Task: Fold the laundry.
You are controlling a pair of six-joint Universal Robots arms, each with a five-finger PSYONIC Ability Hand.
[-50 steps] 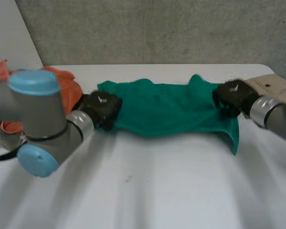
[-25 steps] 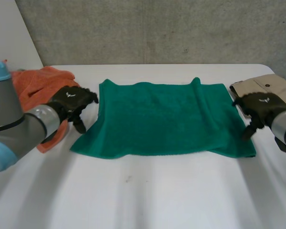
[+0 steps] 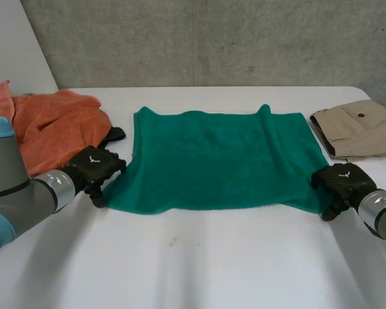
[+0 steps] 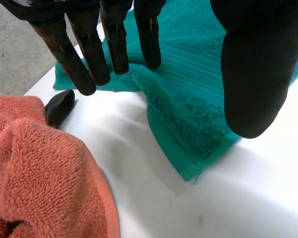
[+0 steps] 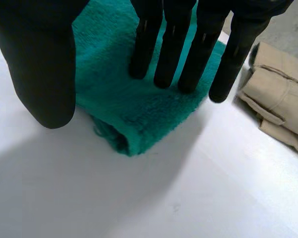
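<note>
A green towel (image 3: 225, 158) lies spread flat in the middle of the white table (image 3: 212, 264). My left hand (image 3: 96, 168) hovers at its near left corner, fingers straight and thumb apart, open, with nothing between them. In the left wrist view that corner of the green towel (image 4: 188, 114) lies under my left hand (image 4: 258, 74). My right hand (image 3: 338, 182) is at the near right corner. In the right wrist view its fingers (image 5: 171, 44) stand straight over the doubled corner of the towel (image 5: 134, 114), thumb wide, open.
An orange towel (image 3: 48, 125) is heaped at the table's left, close to my left arm, and appears as the orange towel (image 4: 44, 178) beside my left hand. A small black object (image 3: 116, 134) lies at its edge. A folded beige garment (image 3: 357, 129) sits at the right.
A second ago both hands held the towel's ends bunched. They let go, the towel now lies flat, and both hands have come to its near corners.
</note>
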